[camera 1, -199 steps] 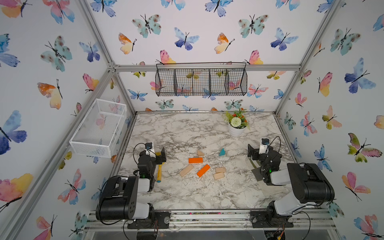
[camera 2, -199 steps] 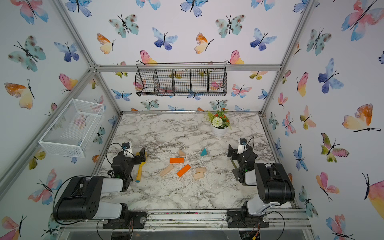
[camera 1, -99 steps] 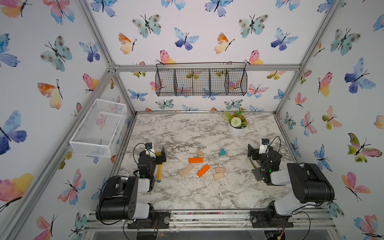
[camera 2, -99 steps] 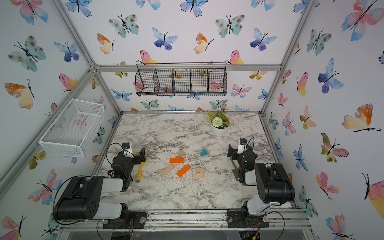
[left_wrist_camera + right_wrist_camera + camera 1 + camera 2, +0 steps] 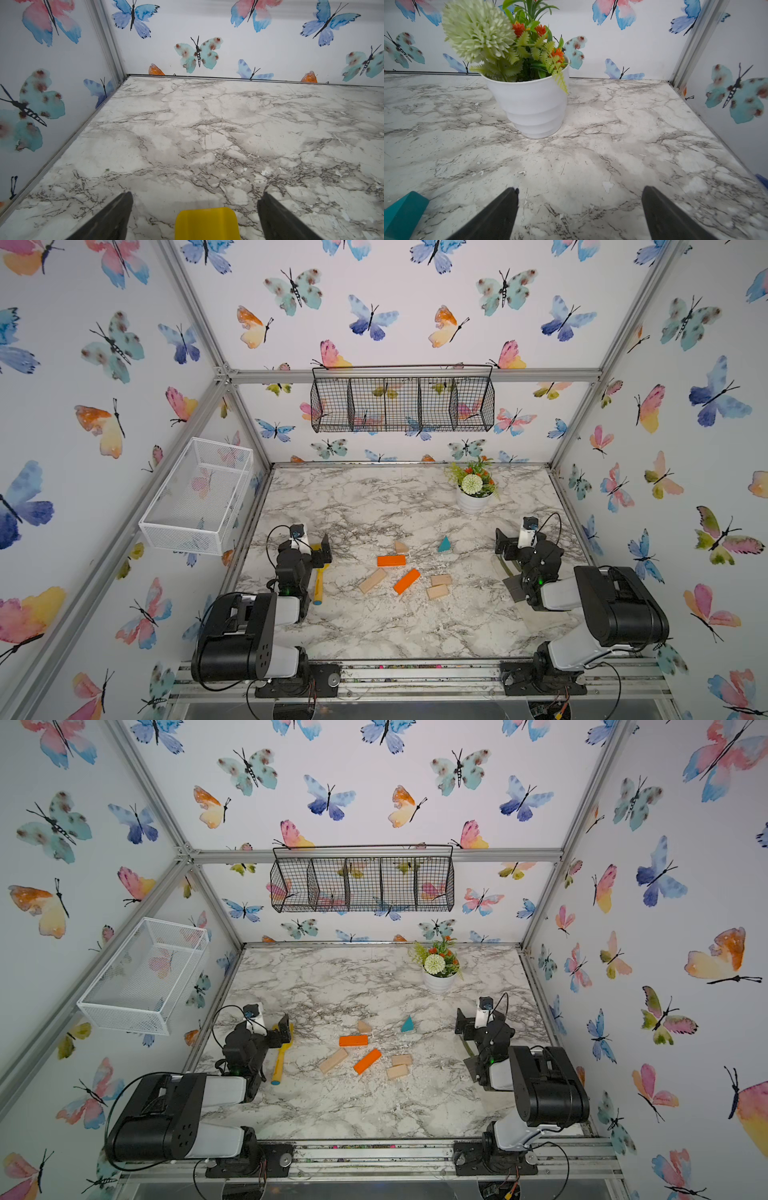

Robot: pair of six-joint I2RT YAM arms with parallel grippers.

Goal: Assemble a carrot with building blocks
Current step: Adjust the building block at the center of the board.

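While both arms sit low at the sides of the table (image 5: 374, 497), the blocks (image 5: 437, 592) lie loose mid-table, flat on the marble-patterned top. The left gripper (image 5: 196, 196) is spread wide and empty, close to the metal rail of the left wall. A yellow plastic shovel (image 5: 319, 578) lies under it, blade between the fingers (image 5: 116, 218) without touching them, handle running toward the front edge. Next comes a plain-wood tan bar (image 5: 372, 580), slanted, then a level orange bar (image 5: 391, 560) and a tilted orange bar (image 5: 407, 581), both painted. A tan triangle (image 5: 401, 547) sits just behind the level one. Two short tan rectangles (image 5: 441, 580) lie side by side, and a teal triangle (image 5: 444, 544) sits apart behind them. A white ribbed pot (image 5: 471, 502) of plastic flowers stands toward the back right. The right gripper (image 5: 580, 193) is spread and empty too, facing the pot. Bare top lies behind and in front of the blocks.
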